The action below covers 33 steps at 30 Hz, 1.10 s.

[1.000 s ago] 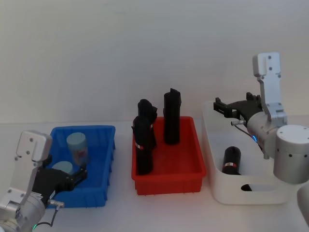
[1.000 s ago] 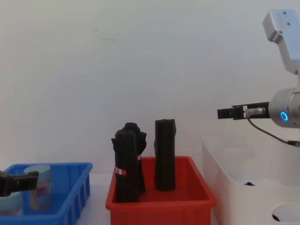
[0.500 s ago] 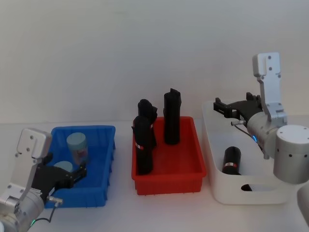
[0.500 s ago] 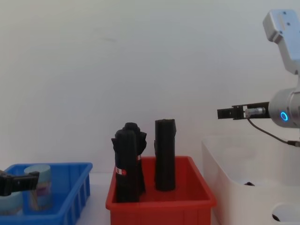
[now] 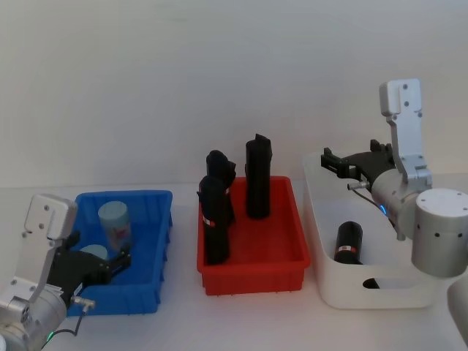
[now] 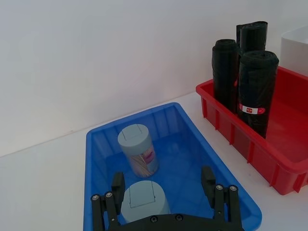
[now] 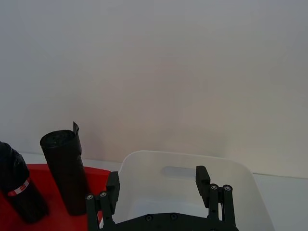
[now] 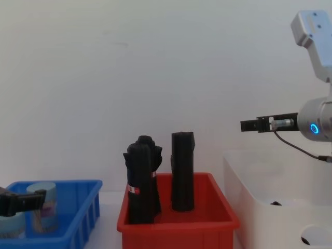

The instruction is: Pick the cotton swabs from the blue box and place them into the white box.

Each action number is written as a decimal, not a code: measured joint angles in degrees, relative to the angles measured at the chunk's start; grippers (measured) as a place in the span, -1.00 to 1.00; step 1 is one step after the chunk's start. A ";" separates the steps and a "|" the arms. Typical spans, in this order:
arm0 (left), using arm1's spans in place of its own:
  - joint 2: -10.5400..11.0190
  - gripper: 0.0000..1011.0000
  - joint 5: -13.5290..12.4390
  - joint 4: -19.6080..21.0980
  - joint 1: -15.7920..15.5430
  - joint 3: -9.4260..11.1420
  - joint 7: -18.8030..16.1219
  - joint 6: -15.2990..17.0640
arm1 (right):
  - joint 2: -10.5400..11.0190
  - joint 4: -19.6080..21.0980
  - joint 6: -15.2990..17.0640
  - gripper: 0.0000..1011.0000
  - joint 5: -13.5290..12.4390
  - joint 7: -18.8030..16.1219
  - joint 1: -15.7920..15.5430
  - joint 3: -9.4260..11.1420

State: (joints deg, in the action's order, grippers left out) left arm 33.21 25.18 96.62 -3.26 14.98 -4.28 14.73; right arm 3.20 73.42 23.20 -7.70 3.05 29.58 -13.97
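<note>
Cotton swabs (image 6: 138, 150) stand as two jars in the blue box (image 6: 103, 154). The nearer jar (image 6: 143, 201) sits between your left gripper's (image 6: 162, 175) spread fingers, closer to one of them. Centre it, ease lower, squeeze its body, then lift straight up. Your right gripper (image 7: 156, 175), fingers also apart, hangs over the white box (image 7: 144, 166).

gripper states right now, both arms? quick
Left gripper: open, straddling the near cotton swabs jar in the blue box, nothing held.
Right gripper: open, empty, over the white box.
</note>
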 joint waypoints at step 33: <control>-0.50 0.99 3.90 -3.47 -2.41 -2.80 0.89 3.32 | 0.00 0.00 0.00 0.98 0.00 0.00 0.00 0.00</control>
State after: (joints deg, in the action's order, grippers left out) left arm 32.71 29.08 93.16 -5.68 12.18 -3.39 18.05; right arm 3.20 73.42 23.20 -7.70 3.05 29.58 -13.97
